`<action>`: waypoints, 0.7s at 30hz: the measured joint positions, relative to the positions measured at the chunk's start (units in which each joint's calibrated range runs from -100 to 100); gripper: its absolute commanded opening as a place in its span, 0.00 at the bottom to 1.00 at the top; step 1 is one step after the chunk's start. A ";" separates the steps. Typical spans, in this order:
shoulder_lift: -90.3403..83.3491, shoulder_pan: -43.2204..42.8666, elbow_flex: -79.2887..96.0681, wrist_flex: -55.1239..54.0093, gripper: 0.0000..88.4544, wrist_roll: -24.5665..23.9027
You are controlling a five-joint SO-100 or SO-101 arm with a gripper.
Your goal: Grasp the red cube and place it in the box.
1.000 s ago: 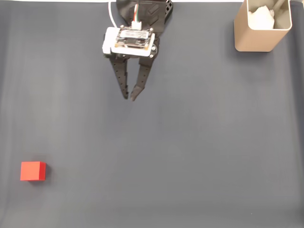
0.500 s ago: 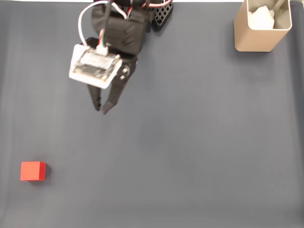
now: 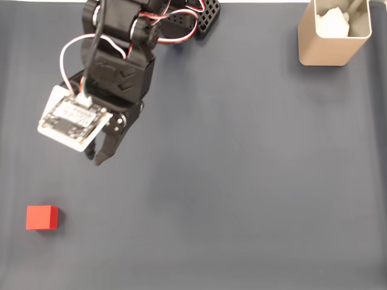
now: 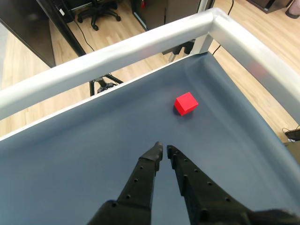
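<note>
The red cube (image 3: 42, 217) sits alone on the dark mat near the lower left corner in the fixed view. In the wrist view the red cube (image 4: 186, 103) lies ahead of the fingers and a little to the right. My gripper (image 3: 97, 159) hovers above and to the right of the cube, well apart from it. Its black fingers point down-left, and in the wrist view the gripper (image 4: 164, 148) is shut with nothing held, the tips almost touching. The beige box (image 3: 326, 48) stands at the top right corner, far from the gripper.
A white circuit board (image 3: 74, 124) with wires rides on the wrist. The black perforated base (image 3: 205, 15) is at the top edge. Something white (image 3: 334, 23) lies inside the box. A metal rail (image 4: 140, 42) borders the mat beyond the cube.
The arm has swung left and downward in the fixed view, bringing the gripper closer to the red cube. The cube and box have not moved.
</note>
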 measured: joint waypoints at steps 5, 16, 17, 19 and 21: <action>5.64 0.96 -6.15 0.00 0.02 0.05; 19.19 4.23 -19.08 1.99 0.03 0.05; 20.58 4.45 -20.43 2.31 0.03 0.05; 23.01 5.04 -22.88 2.86 0.05 0.05; 25.27 5.56 -25.14 3.02 0.07 -0.10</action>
